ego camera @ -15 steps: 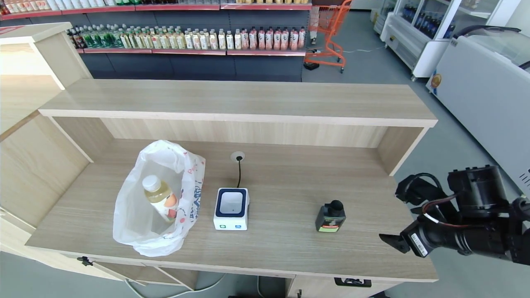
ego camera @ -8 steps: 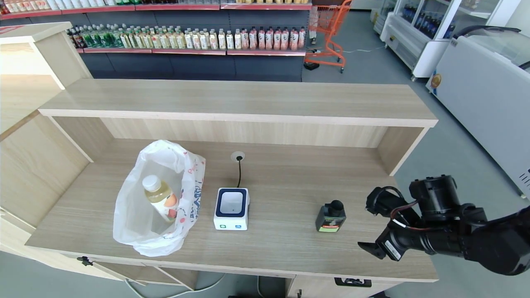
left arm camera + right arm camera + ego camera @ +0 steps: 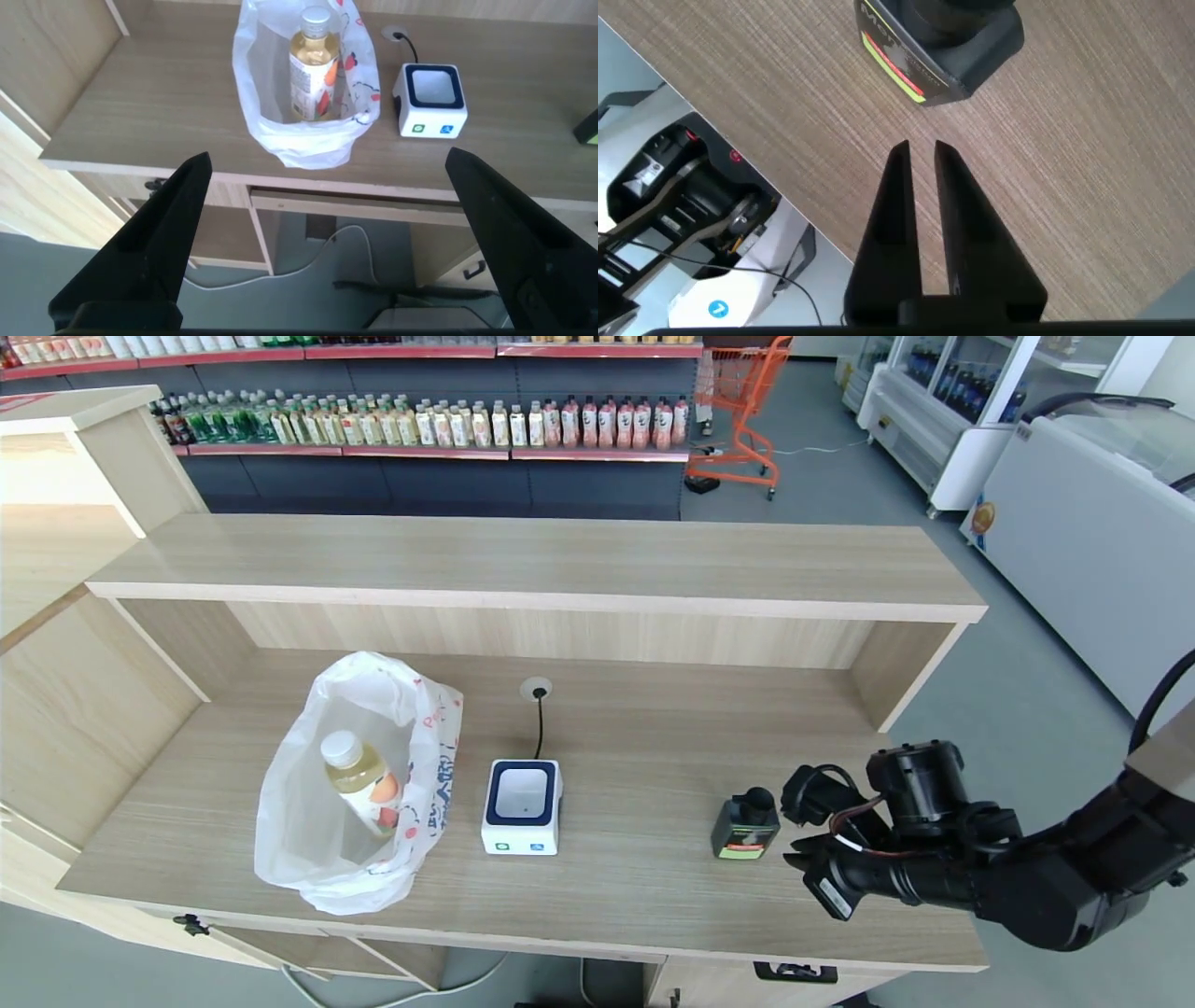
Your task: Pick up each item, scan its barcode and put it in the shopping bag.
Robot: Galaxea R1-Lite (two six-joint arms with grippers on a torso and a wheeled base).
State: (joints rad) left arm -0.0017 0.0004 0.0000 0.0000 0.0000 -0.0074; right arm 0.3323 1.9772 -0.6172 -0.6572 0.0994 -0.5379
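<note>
black squat bottle (image 3: 745, 825) with a knobbed cap (image 3: 758, 799) stands toward the counter's (image 3: 653, 747) right front corner, just beside the right tool (image 3: 922, 151), whose fingers (image 3: 898, 215) are pressed almost together. probably light, rigid, smooth-sided; take it across the flat body below the cap. left tool (image 3: 327, 159): spread wide.

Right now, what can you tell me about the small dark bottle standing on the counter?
The small dark bottle is squat and square-shouldered, with a dark, greenish body that looks like plastic, a round black cap and a front label with a red band. It stands upright on the wooden counter, well to the right of the scanner. Only the counter touches it: the right gripper points at it from close by, with a bare strip of wood between them.
</note>
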